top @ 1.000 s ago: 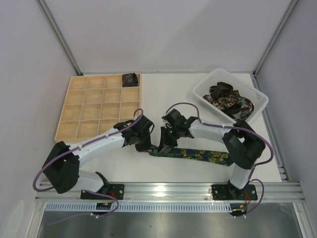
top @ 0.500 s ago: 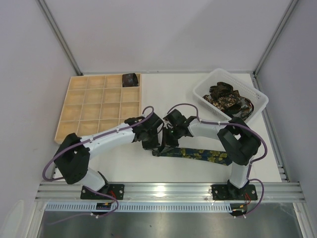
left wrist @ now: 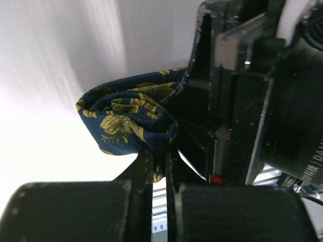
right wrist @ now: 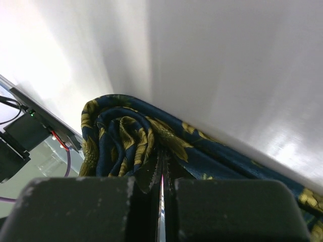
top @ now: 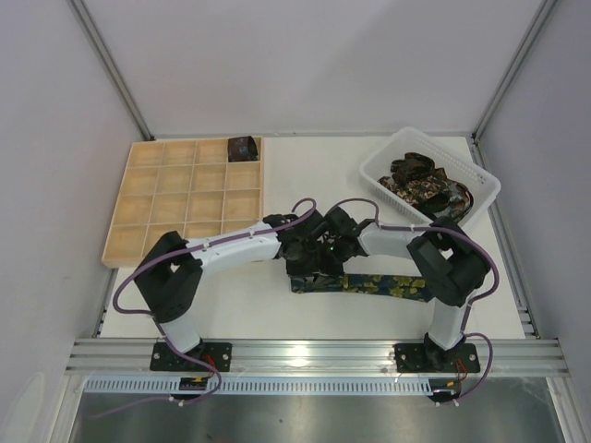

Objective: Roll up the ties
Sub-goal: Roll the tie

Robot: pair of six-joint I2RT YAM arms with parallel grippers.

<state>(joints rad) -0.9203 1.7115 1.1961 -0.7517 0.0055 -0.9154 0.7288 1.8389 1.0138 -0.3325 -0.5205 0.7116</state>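
Both our left gripper and right gripper are clamped tight on the bunched end of the navy tie, facing each other; the tie's remainder lies flat on the table, trailing right along the near side; other ties fill the white basket at far right.

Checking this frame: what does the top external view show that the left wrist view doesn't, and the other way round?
Only top external: the wooden grid tray with a rolled tie in its far-right corner compartment, the white basket holding more ties, and the navy tie lying flat toward the right. Only left wrist: the left tool pinching the tie's bunched end. Both: the navy tie itself.
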